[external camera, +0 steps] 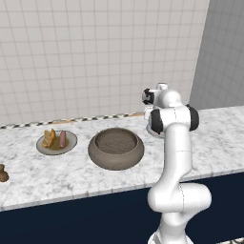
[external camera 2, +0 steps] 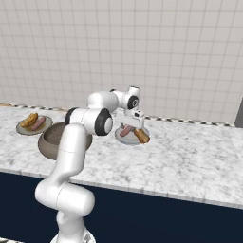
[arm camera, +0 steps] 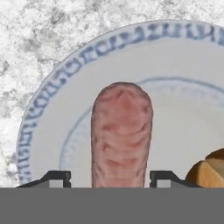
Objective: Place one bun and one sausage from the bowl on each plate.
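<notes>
Pale plate [arm camera: 43, 100] with a blue-patterned rim found directly beneath the pincer [arm camera: 110, 177], on the marbled worktop [arm camera: 26, 43]. Found the sausage [arm camera: 121, 131] lying flat on that plate, lengthwise between the two tips and running on ahead of them. Saw the jaws parted wider than the sausage, with a clear gap on one side and barely any on the other, so judged it let go, not held. Spotted a bun [arm camera: 210, 170] on the same plate, just beside one tip. Noted the bowl [external camera: 116, 148] off to the pincer's left, apparently emptied, and beyond it the other plate [external camera: 57, 143], carrying its own bun and sausage. Judged the step in hand as the release of the last sausage, with both plates served. Reckoned the next move called for a straight lift clear, jaws kept apart, without dragging the sausage or nudging the bun off the plate.
</notes>
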